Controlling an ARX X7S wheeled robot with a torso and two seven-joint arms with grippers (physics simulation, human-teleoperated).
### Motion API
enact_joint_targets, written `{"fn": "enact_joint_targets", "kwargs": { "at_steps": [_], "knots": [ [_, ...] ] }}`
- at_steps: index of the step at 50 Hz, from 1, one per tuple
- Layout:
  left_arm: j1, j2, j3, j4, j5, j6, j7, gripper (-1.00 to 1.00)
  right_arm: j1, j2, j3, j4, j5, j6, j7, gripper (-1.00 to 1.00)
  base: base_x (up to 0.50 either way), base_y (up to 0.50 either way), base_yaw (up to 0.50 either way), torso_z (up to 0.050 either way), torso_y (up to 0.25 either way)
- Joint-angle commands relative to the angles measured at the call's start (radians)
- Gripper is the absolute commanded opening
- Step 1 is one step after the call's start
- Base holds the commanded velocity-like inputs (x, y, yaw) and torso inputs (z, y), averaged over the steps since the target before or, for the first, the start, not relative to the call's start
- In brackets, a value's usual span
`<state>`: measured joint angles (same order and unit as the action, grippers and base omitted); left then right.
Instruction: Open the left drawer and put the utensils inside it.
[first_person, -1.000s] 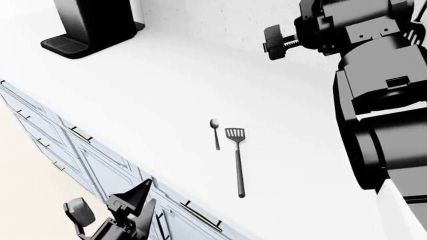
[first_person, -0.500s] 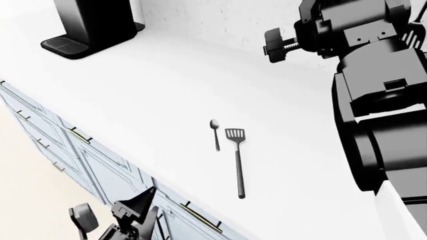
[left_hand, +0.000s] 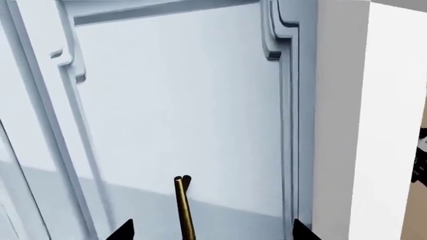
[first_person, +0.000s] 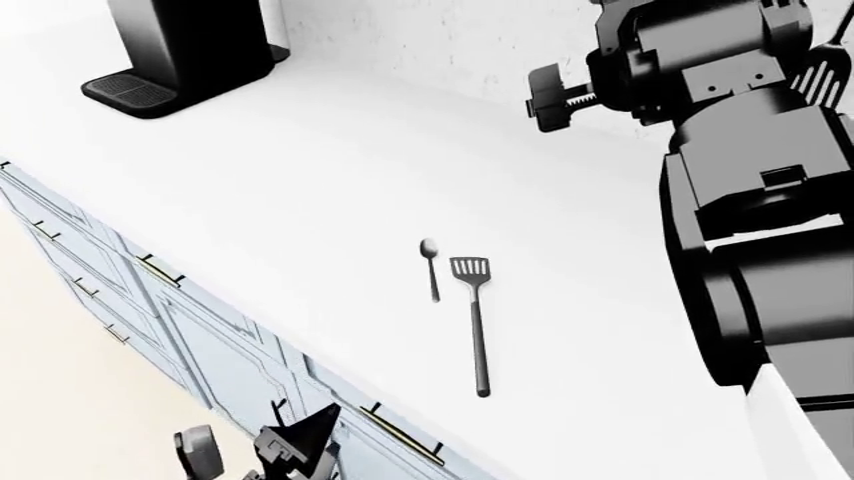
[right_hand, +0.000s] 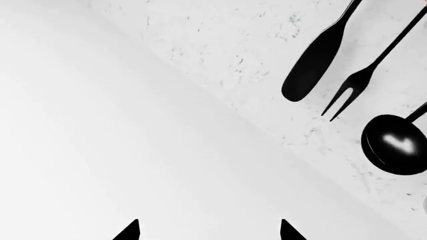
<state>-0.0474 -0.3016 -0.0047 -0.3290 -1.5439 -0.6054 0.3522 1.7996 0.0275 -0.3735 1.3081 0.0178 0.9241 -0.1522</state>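
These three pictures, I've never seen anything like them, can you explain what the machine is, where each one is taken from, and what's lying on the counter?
It is a simulated two-armed robot on wheels. The wide picture comes from a camera on its head, looking down at a white counter. On it lie a short spoon and a longer slotted spatula, side by side, with a black coffee machine at the far end.

The other two pictures come from cameras near each gripper. The left gripper is open and faces a pale blue-grey cabinet front, a brass bar handle between its fingertips. The right gripper, raised and open, looks at the wall, where a black fork and ladle hang. Neither gripper holds anything.
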Motion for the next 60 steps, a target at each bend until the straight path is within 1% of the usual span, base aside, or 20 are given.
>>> {"fn": "enact_joint_targets", "kwargs": {
  "at_steps": [1, 3, 15, 20, 21, 24, 42, 51, 53, 56, 60],
  "knots": [
    [-0.001, 0.002, 0.01, -0.012, 0.005, 0.001, -0.002, 1.0, -0.004, -0.001, -0.002, 0.0, -0.004, -0.001, -0.003, 1.0, 0.0, 0.0, 0.0, 0.0, 0.0],
    [0.011, -0.003, -0.003, 0.036, -0.022, -0.011, -0.045, 1.0, -0.011, -0.001, -0.01, 0.0, -0.008, -0.001, -0.001, 1.0, 0.0, 0.0, 0.0, 0.0, 0.0],
    [0.009, -0.001, 0.001, 0.03, -0.018, -0.002, -0.041, 1.0, -0.009, 0.002, -0.001, 0.0, 0.005, 0.004, -0.017, 1.0, 0.0, 0.0, 0.0, 0.0, 0.0],
    [-0.026, 0.004, 0.027, -0.074, 0.015, 0.003, 0.034, 1.0, -0.013, 0.005, -0.004, 0.0, -0.001, -0.005, -0.007, 1.0, 0.0, 0.0, 0.0, 0.0, 0.0],
    [-0.055, 0.011, 0.038, -0.167, 0.026, 0.004, 0.08, 1.0, -0.017, 0.004, -0.002, 0.0, -0.001, -0.009, -0.004, 1.0, 0.0, 0.0, 0.0, 0.0, 0.0],
    [-0.099, 0.02, 0.061, -0.292, 0.049, 0.006, 0.147, 1.0, -0.024, 0.004, -0.003, 0.0, -0.002, -0.012, -0.003, 1.0, 0.0, 0.0, 0.0, 0.0, 0.0],
    [-0.209, 0.06, 0.151, -0.539, 0.135, 0.008, 0.281, 1.0, -0.036, 0.014, 0.014, 0.0, -0.004, -0.022, 0.01, 1.0, 0.0, 0.0, 0.0, 0.0, 0.0],
    [-0.215, 0.072, 0.175, -0.555, 0.154, 0.008, 0.296, 1.0, -0.037, 0.015, 0.017, 0.0, -0.006, -0.024, 0.014, 1.0, 0.0, 0.0, 0.0, 0.0, 0.0],
    [-0.195, 0.072, 0.178, -0.518, 0.15, -0.001, 0.282, 1.0, -0.037, 0.015, 0.017, 0.0, -0.007, -0.024, 0.014, 1.0, 0.0, 0.0, 0.0, 0.0, 0.0],
    [-0.139, 0.066, 0.176, -0.405, 0.134, -0.018, 0.24, 1.0, -0.038, 0.016, 0.017, 0.0, -0.008, -0.025, 0.015, 1.0, 0.0, 0.0, 0.0, 0.0, 0.0],
    [-0.116, 0.064, 0.175, -0.358, 0.126, -0.025, 0.223, 1.0, -0.035, 0.018, 0.019, 0.0, -0.008, -0.025, 0.013, 1.0, 0.0, 0.0, 0.0, 0.0, 0.0]
  ]
}}
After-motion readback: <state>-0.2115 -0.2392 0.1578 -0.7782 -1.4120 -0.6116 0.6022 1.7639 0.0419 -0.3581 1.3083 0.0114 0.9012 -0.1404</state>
